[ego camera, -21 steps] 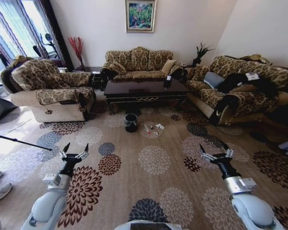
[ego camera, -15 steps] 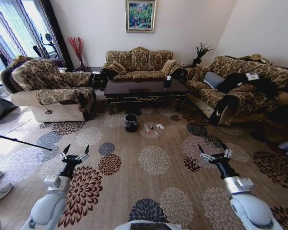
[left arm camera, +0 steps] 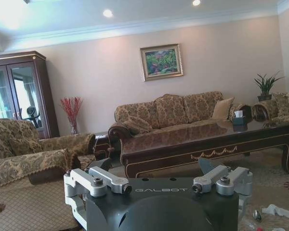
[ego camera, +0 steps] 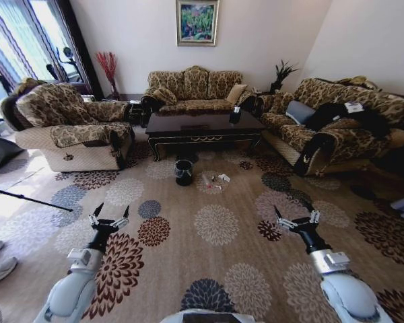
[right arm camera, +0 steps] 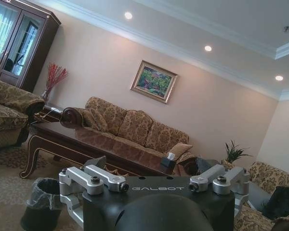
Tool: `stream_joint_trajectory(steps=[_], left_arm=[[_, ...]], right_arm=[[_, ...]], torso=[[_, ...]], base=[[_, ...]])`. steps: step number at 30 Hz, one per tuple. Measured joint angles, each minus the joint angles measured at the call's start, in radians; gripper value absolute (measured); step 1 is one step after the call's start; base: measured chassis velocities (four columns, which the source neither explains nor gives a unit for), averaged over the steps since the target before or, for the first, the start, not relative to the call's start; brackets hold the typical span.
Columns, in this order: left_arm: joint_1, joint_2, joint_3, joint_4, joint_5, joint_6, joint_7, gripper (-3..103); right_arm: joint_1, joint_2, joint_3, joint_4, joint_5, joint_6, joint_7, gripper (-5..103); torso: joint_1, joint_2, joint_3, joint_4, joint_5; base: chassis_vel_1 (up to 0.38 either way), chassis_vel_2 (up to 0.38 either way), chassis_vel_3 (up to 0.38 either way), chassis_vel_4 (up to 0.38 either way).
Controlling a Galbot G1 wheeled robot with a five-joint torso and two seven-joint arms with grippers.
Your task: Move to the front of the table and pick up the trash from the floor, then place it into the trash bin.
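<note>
Head view, small white and red trash [ego camera: 215, 180] scattered on floral floor [ego camera: 215, 269], both fingers spread

The floor [ego camera: 215, 269] carries the trash bin [ego camera: 184, 172] beside the trash [ego camera: 215, 180].

You face a plain beige wall [ego camera: 135, 27] hung with a framed green landscape painting [ego camera: 197, 22]. Brown floral-patterned sofas [ego camera: 195, 87] and a matching armchair [ego camera: 71, 128] ring the room (recessed ceiling spotlights [right arm camera: 128, 15] glow above), and daylight pours through the curtained window [ego camera: 17, 33].
</note>
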Motion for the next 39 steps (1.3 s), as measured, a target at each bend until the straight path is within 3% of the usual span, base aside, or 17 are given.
stream_joint_trajectory(steps=[5,15,39], left_arm=[[0.003,-0.006,-0.007,-0.004,0.014,0.000,-0.009,100],[-0.001,-0.010,-0.017,-0.051,-0.016,0.097,0.018,100],[-0.002,-0.082,-0.022,-0.019,0.057,0.081,-0.036,100]], right_arm=[[0.001,0.016,-0.010,-0.003,-0.005,0.000,0.005,100],[0.021,0.009,-0.005,-0.012,0.028,-0.015,0.020,100],[-0.011,0.083,-0.019,-0.015,0.014,0.004,0.028,100]], torso=[[0.000,0.000,0.000,-0.0002,0.0000],[-0.012,-0.025,-0.013,-0.0003,0.0001],[-0.057,-0.126,-0.068,-0.0002,-0.0001]], base=[[0.000,0.000,0.000,0.000],[0.000,0.000,0.000,0.000],[0.000,0.000,0.000,0.000]])
